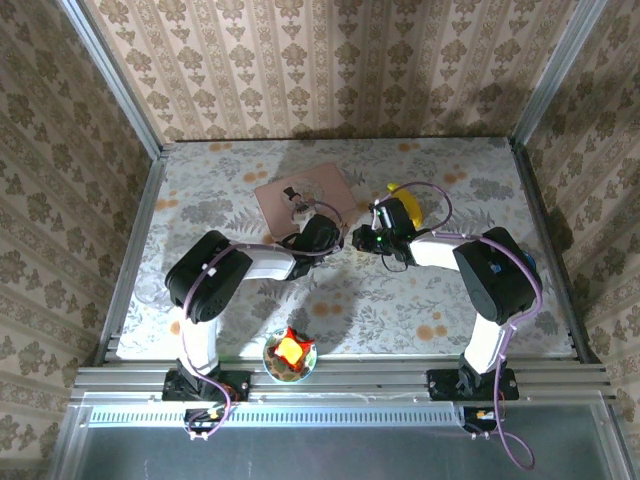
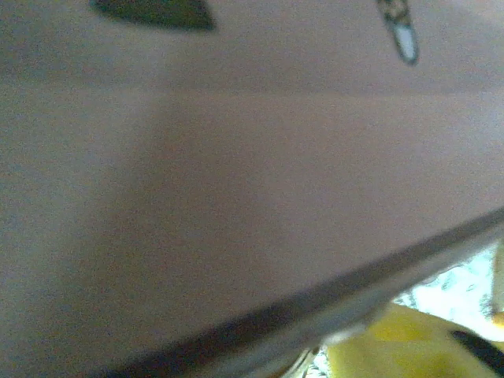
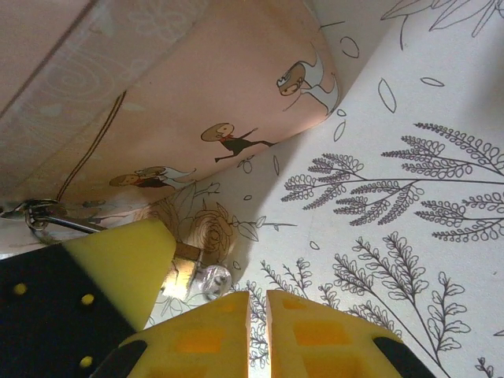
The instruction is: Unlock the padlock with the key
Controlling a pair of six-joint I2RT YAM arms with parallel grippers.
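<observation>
Nearest the lens in the right wrist view, the right gripper (image 3: pixel 258 303) was seen with its yellow fingers nearly closed, only a narrow gap left between them. Nothing held there could be made out.

Just past those fingertips the padlock (image 3: pixel 184 272) was picked out: a tiny brass block lying on the flowered table cover (image 3: pixel 409 157), with a rounded silvery bit (image 3: pixel 213 279) just beside it. It was wedged between the right fingertips and a yellow pad (image 3: pixel 118 264) of the left gripper (image 1: pixel 325 238). Whether the pad touched it could not be told; the left jaws were partly open.

Further left, a small metal loop (image 3: pixel 35 213) with a thin bar was spotted at the lower edge of the pink box (image 3: pixel 197 94), whose cartoon-printed side loomed above the padlock.

From overhead, both grippers were found nearly nose to nose at the box's near corner, and a banana (image 1: pixel 405 205) was noted just beyond the right one.
</observation>
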